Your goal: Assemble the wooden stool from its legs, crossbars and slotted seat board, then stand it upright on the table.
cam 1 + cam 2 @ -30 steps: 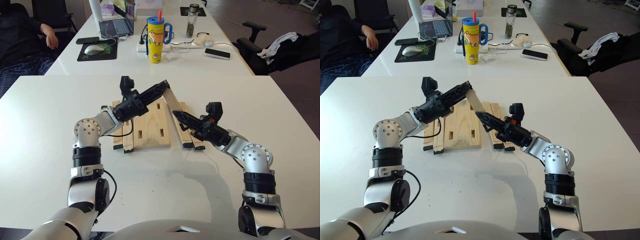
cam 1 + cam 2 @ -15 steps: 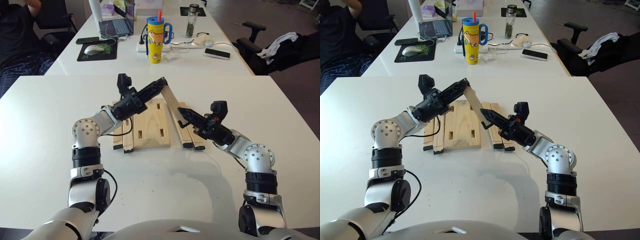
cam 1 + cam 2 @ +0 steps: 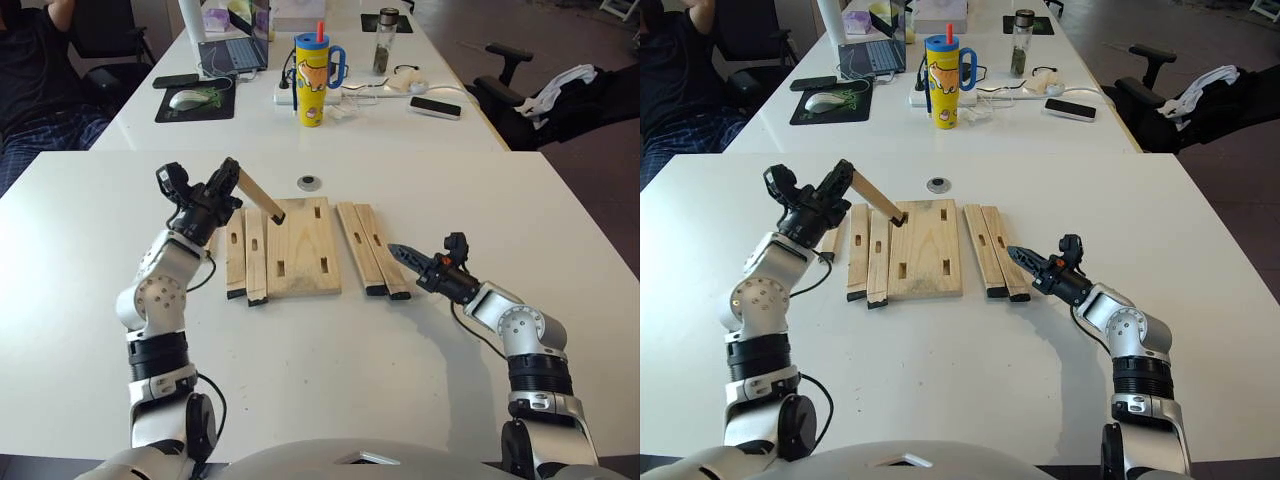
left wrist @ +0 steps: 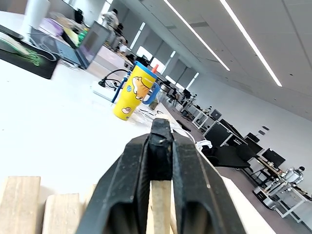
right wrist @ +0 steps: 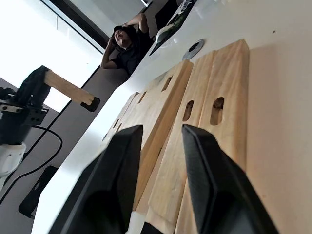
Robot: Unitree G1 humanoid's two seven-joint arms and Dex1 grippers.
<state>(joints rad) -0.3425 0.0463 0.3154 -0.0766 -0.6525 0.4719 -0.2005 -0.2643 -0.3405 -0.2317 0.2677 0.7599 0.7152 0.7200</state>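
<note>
The slotted seat board lies flat mid-table. Two wooden slats lie along its left side and two more along its right side. My left gripper is above the table's left part, shut on a wooden crossbar. The crossbar slants down to the right, and its dark tip hangs over the board's far-left corner. In the left wrist view the fingers clamp that crossbar. My right gripper is low over the table, open, and points at the right slats just beside them.
A round cable port sits in the table beyond the board. The desk behind carries a yellow cup, a laptop, a mouse, a bottle and a phone. Bare table lies in front of the board.
My left arm has swung back to the left, carrying the crossbar away from the board's middle. My right gripper has drawn back to the right and dropped low beside the right slats.
</note>
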